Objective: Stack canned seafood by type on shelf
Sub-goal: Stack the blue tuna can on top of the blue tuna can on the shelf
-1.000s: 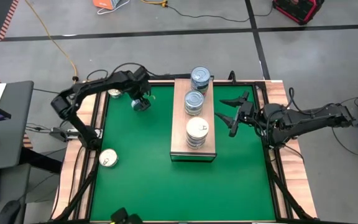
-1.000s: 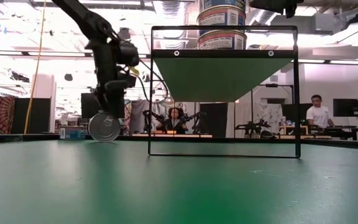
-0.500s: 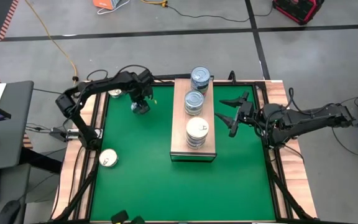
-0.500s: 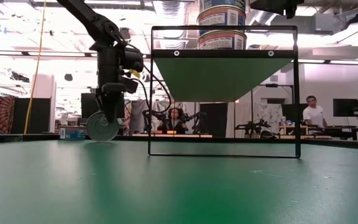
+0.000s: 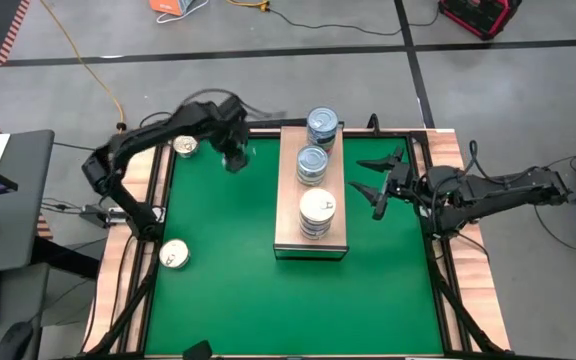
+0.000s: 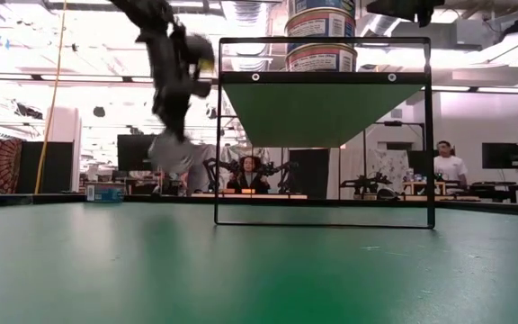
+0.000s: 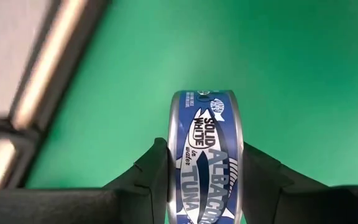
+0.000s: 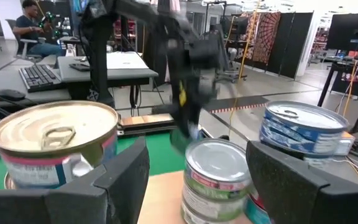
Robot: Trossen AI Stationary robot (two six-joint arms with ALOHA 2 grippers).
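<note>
Left gripper (image 7: 207,165) clamps a blue albacore tuna can (image 7: 207,155) on edge, raised over the mat's far-left corner, presumably shelf-bound (image 5: 286,190); right gripper (image 5: 376,178) waits right of the shelf, jaws wide, empty.

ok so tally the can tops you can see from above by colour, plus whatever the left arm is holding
blue-silver tops on the shelf: 2
white top on the shelf: 1
gold-tan tops along the mat's left edge: 2
blue tuna can in the left gripper: 1
total: 6, not counting cans hidden lower in the stacks
</note>
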